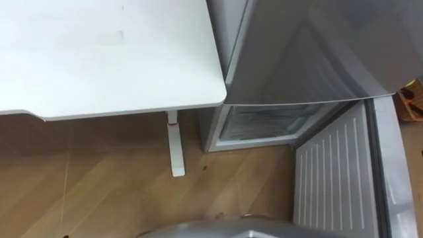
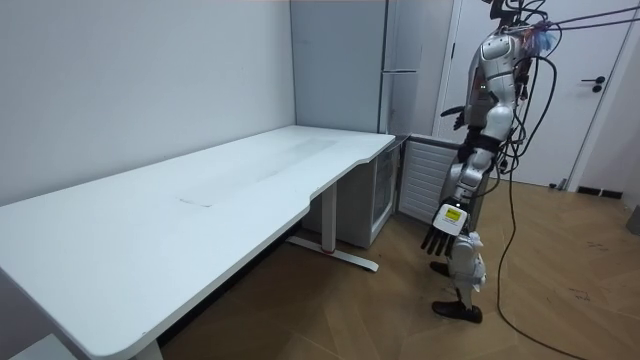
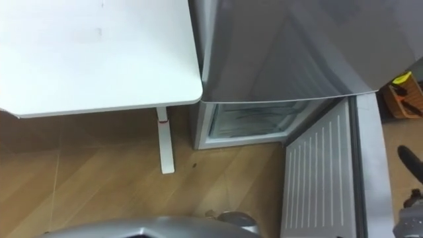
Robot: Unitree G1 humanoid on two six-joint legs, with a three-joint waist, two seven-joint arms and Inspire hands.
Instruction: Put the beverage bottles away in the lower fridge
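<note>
Drinks: whereabouts cannot tell.

Lower fridge compartment [image 1: 264, 122], white-lined and low to the floor, stands open. Its ribbed white door [image 1: 330, 182] is swung out on the robot's right. Above it is the grey metal upper fridge door [image 1: 310, 53], closed.

Left robot hand [image 2: 440, 233] hangs by the thigh, fingers loose and apart, holding nothing. Right robot hand looks to be the dark shape at the edge of the right eye view [image 3: 410, 160]; it is open.

Judgement: the opening is done and loading has not begun, so the step in hand is fetching a drink. The next move calls for finding the drinks first. After that comes a low reach or bend, since the compartment sits just above the floor. It also needs care not to knock the open door just beside the robot.

Surface: a large white tabletop [image 1: 99, 53] ends just beside the fridge, on a white metal leg with a red mark [image 1: 175, 149]. Floor of light wood planks [image 1: 99, 185].

Room: pale grey wall [image 2: 150, 80]; a white room door with a dark handle [image 2: 590, 120] beyond the robot.
</note>
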